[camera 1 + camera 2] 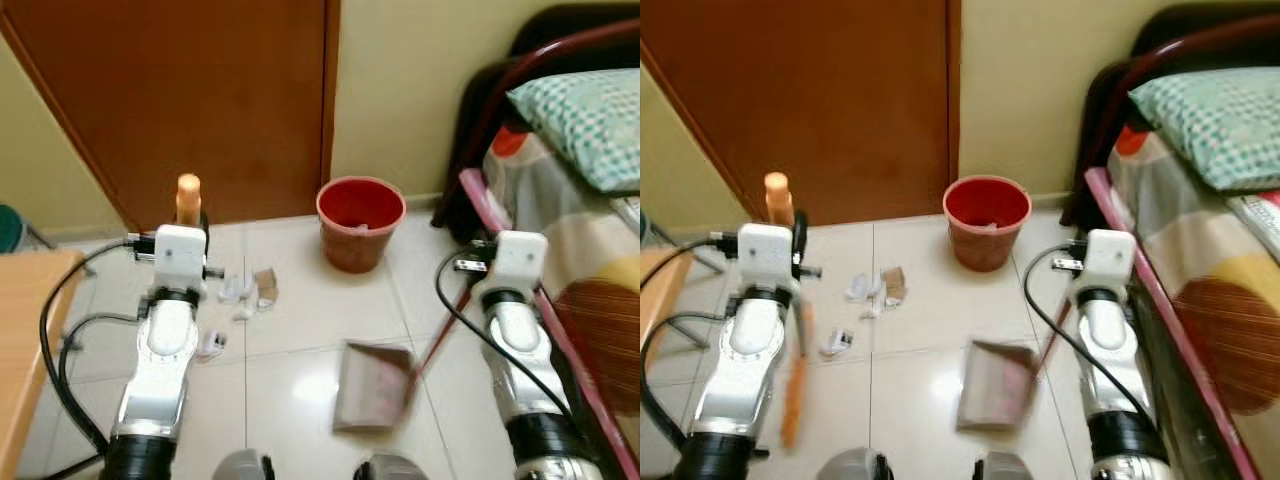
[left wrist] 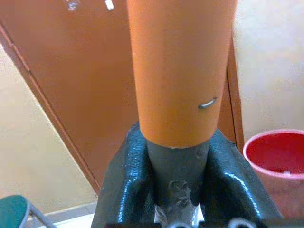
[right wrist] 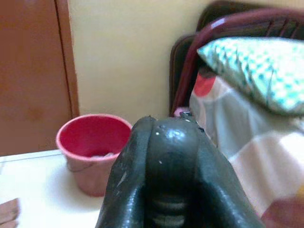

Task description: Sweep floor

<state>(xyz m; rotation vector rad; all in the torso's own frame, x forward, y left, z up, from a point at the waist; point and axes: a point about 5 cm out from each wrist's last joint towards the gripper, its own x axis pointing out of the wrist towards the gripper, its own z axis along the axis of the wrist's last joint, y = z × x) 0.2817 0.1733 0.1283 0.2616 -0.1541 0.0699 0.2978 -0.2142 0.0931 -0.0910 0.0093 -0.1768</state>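
An orange broom handle (image 2: 178, 71) stands upright in my left gripper (image 2: 175, 142), whose black fingers (image 2: 126, 175) are shut around it. Its top (image 1: 188, 193) pokes up above my left wrist, and its lower part (image 1: 794, 385) runs down beside my left arm. My right gripper (image 3: 171, 137) is shut on the dark end of the dustpan handle (image 1: 440, 335), a thin reddish rod. The grey-brown dustpan (image 1: 372, 386) rests on the tiles between my arms. Paper scraps (image 1: 247, 290) lie on the white tiles ahead of my left arm, with one more scrap (image 1: 211, 344) nearer.
A red bucket (image 1: 360, 222) with some litter in it stands by the wall beside the brown door (image 1: 200, 90). A bed (image 1: 590, 230) with a dark red frame and a checked pillow lines the right. A wooden table edge (image 1: 25, 330) and a green stool (image 1: 8, 228) are on the left.
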